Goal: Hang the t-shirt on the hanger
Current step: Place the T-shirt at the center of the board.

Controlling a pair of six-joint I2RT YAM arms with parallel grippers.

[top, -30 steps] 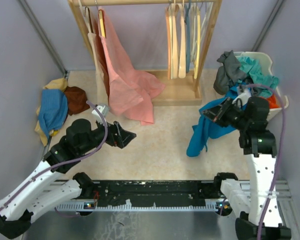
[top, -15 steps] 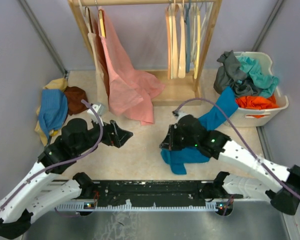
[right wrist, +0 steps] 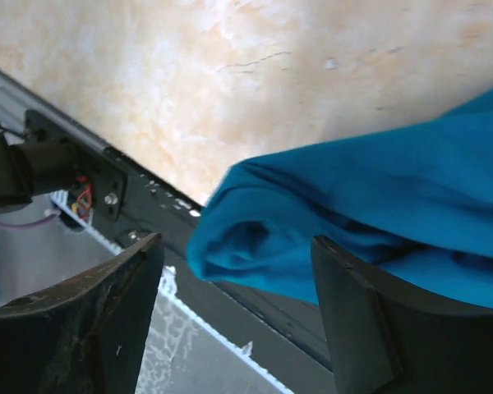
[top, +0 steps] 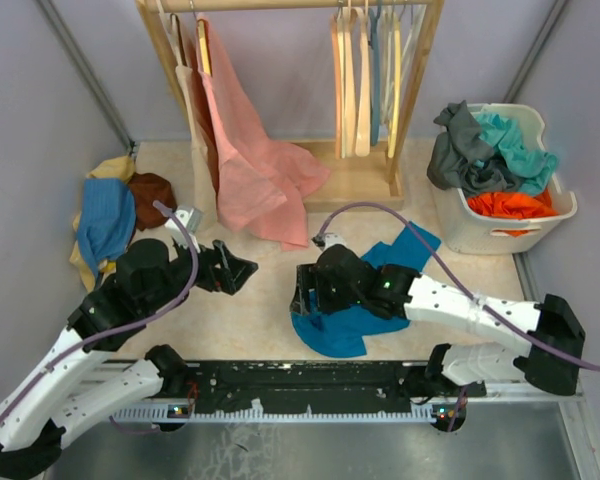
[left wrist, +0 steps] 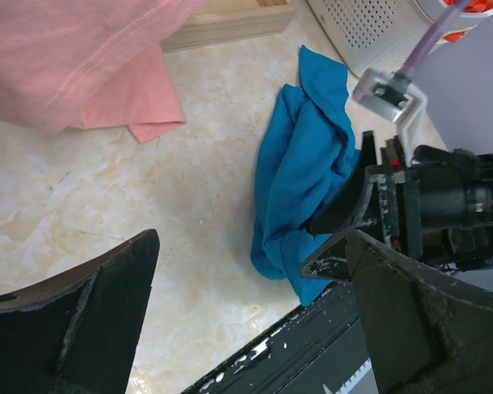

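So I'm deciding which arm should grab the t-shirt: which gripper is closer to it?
Right. The right gripper is open directly over the t-shirt's left end. The left gripper, also open, sits farther left, clear of the cloth.

Crumpled teal t-shirt (left wrist: 308, 164), pink cloth (left wrist: 74, 66) upper left

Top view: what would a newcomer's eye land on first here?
The deep teal t-shirt, crumpled in a heap near the front middle of the table, right below the right end effector. Next, the big pink garment hanging at the left of the wooden rack at the back, and the white basket heaped with clothes at the right.
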